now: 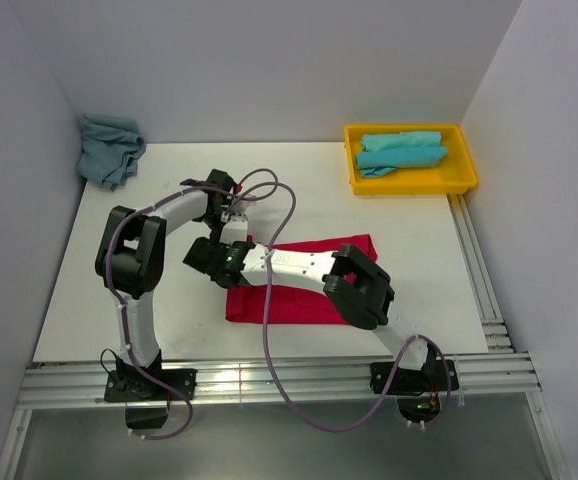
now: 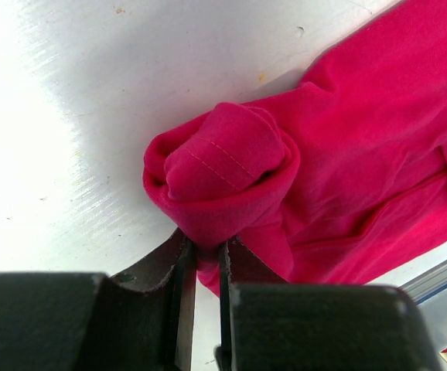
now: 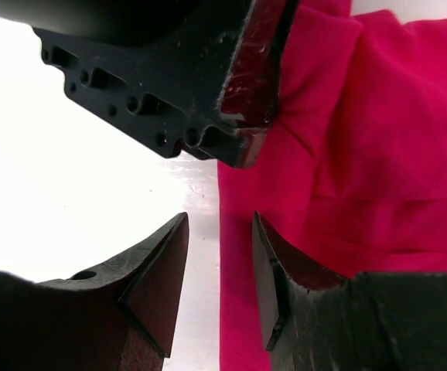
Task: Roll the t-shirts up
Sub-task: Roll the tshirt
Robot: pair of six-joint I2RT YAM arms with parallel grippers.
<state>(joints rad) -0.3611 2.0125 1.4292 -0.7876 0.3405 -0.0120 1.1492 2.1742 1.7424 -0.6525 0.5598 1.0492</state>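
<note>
A bright red t-shirt [image 1: 304, 290] lies folded into a strip across the middle of the table. Its left end is curled into a small roll [image 2: 223, 166]. My left gripper [image 2: 204, 247] is shut on the cloth at the bottom of that roll. My right gripper [image 3: 220, 232] stands open just beside it, its jaws straddling the red t-shirt's [image 3: 347, 154] straight edge without pinching it. From above, the left gripper [image 1: 237, 232] and right gripper [image 1: 212, 258] crowd together at the strip's left end. A turquoise t-shirt [image 1: 109, 148] lies crumpled at the back left.
A yellow tray [image 1: 464, 180] at the back right holds turquoise t-shirts [image 1: 401, 150]. White walls enclose the table on three sides. An aluminium rail [image 1: 269, 380] runs along the near edge. One finger of the left gripper [image 3: 247, 85] sits close above my right jaws.
</note>
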